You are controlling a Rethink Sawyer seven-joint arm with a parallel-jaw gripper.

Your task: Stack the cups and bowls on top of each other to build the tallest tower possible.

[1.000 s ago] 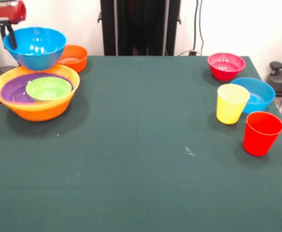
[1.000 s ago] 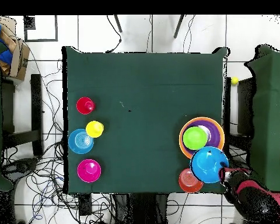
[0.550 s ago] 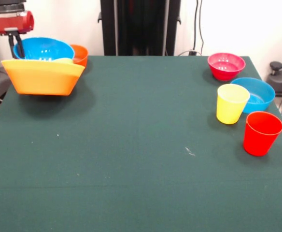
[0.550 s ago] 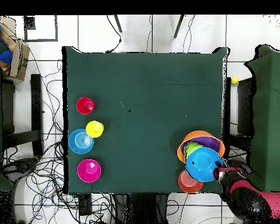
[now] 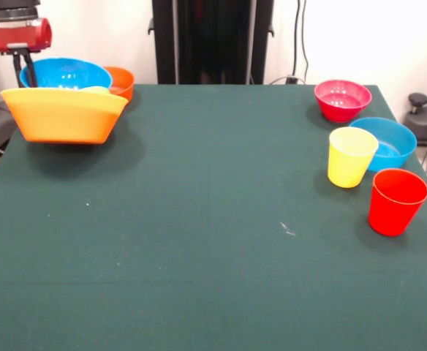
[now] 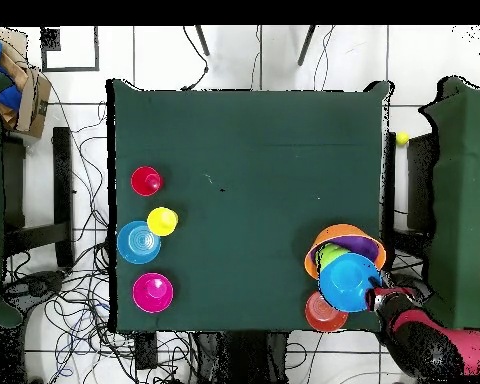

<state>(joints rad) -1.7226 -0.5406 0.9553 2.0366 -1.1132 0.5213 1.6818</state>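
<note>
My gripper is shut on the rim of a blue bowl at the table's far left corner. This blue bowl rests in the tower, whose large yellow-orange base bowl is tipped so its outer wall faces the camera. In the overhead view the gripper holds the blue bowl over the purple bowl and green bowl. A small orange bowl stands just behind. On the right are a pink-red bowl, a second blue bowl, a yellow cup and a red cup.
The tower sits close to the table's corner and side edge. Cables lie on the floor around the table. A second green table stands beside this one.
Over the last second the blue bowl came down into the tower and the large yellow-orange bowl tipped up on its side. Since half a second ago almost nothing has moved.
</note>
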